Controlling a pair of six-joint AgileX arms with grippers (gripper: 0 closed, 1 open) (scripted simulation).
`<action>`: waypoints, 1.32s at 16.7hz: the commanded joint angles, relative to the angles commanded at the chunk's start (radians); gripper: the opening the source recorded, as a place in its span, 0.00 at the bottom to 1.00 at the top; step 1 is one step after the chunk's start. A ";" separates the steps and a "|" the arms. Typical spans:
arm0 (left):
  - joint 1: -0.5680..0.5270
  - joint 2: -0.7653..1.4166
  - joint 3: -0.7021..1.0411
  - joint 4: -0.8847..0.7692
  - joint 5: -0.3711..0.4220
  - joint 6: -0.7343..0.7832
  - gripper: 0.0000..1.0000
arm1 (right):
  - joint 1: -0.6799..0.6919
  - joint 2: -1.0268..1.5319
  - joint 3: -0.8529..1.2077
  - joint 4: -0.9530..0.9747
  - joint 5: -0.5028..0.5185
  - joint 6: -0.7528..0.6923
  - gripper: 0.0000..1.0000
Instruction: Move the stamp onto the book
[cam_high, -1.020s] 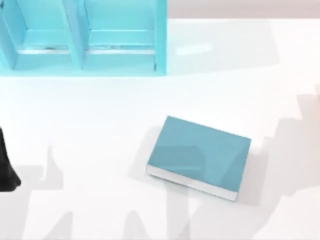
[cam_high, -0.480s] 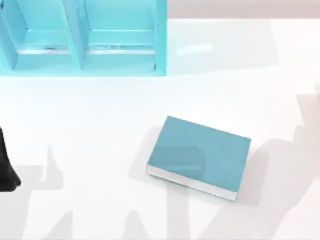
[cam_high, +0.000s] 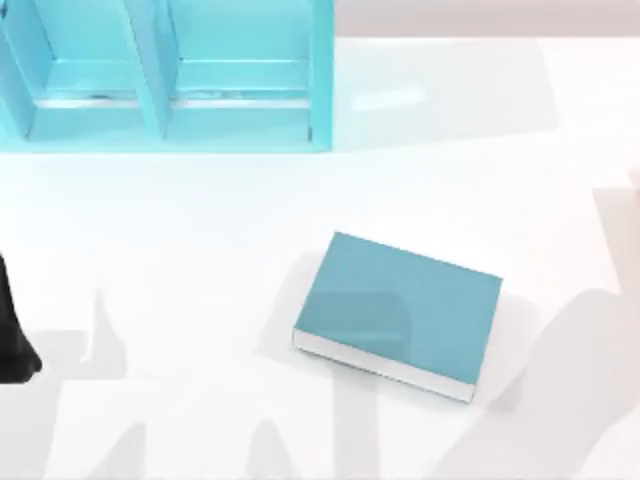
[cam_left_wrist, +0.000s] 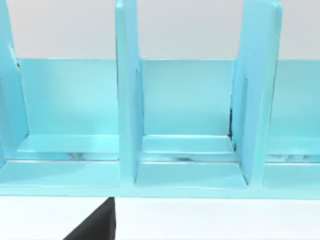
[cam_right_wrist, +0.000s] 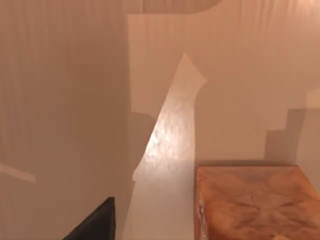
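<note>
Only the shadows on the right of the tabletop (cam_high: 200, 220) have shifted since a second ago, the broad grey patch sliding lower toward the near right corner; the book and shelf lie exactly where they were.

Largest is the light-blue shelf unit (cam_high: 165, 75) standing at the far left of the white tabletop, its upright dividers forming open compartments, which the left wrist view faces head-on (cam_left_wrist: 185, 125). Next comes the book (cam_high: 400, 312), flat on the tabletop right of centre, teal cover up, turned at a slight angle, white page edges facing the near side. It lies well apart from the shelf.

My left arm (cam_high: 12, 340) shows as a dark shape at the left edge of the tabletop, parked; I cannot tell how its end effector stands.

In the right wrist view an orange-tan marbled block (cam_right_wrist: 252, 202), probably the body of the stamp, fills the lower corner above the pale tabletop. Whether the right end effector is clamped on it cannot be told.
</note>
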 joint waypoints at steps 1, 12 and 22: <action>0.000 0.000 0.000 0.000 0.000 0.000 1.00 | 0.001 -0.007 -0.023 0.016 0.000 0.001 1.00; 0.000 0.000 0.000 0.000 0.000 0.000 1.00 | 0.003 -0.012 -0.043 0.031 0.001 0.003 0.55; 0.000 0.000 0.000 0.000 0.000 0.000 1.00 | 0.003 -0.012 -0.043 0.031 0.001 0.003 0.00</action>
